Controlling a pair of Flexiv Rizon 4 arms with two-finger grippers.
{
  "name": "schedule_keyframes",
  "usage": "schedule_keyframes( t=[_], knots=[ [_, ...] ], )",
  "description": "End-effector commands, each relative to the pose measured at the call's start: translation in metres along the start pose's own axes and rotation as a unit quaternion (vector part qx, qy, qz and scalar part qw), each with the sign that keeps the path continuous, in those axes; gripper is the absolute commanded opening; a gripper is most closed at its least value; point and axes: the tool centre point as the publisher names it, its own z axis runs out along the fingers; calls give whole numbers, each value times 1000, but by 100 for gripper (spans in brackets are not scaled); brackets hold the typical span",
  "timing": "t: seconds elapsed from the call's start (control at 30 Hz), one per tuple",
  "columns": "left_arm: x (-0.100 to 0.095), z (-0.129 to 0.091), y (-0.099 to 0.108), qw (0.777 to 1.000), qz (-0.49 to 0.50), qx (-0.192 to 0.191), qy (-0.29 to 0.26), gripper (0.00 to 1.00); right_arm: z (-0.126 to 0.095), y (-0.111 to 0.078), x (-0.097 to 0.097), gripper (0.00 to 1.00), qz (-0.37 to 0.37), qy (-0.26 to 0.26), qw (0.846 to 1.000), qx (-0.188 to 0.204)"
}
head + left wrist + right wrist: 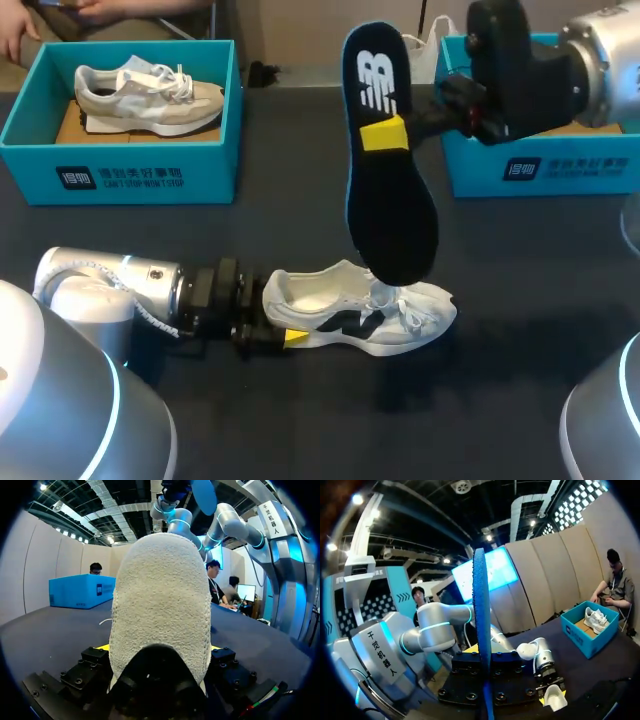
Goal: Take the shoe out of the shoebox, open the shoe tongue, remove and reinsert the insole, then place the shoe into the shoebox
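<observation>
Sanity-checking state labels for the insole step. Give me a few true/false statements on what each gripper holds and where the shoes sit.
1. The right gripper is shut on the insole. True.
2. The insole lies flat on the table. False: it is held upright in the air, toe end down over the shoe.
3. The left gripper grips the shoe at its toe. False: it clamps the heel.
4. The gripped shoe stands on the table, outside the boxes. True.
5. The left box is empty. False: a second shoe lies in it.
</observation>
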Motion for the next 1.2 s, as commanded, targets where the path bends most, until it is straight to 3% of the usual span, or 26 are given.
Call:
schedule_keyframes(
  t=[0.03,1.13,1.2],
  knots=[
    [0,1,0,1000,0,0,-1,0,-12,-7,26,0,7,-59,998,-24],
    [0,1,0,1000,-4,-6,-1,0,-18,-3,30,0,28,-54,998,-12],
    [0,0,0,1000,-4,-9,-1,44,-18,-3,30,0,28,-54,998,-12]
  ],
)
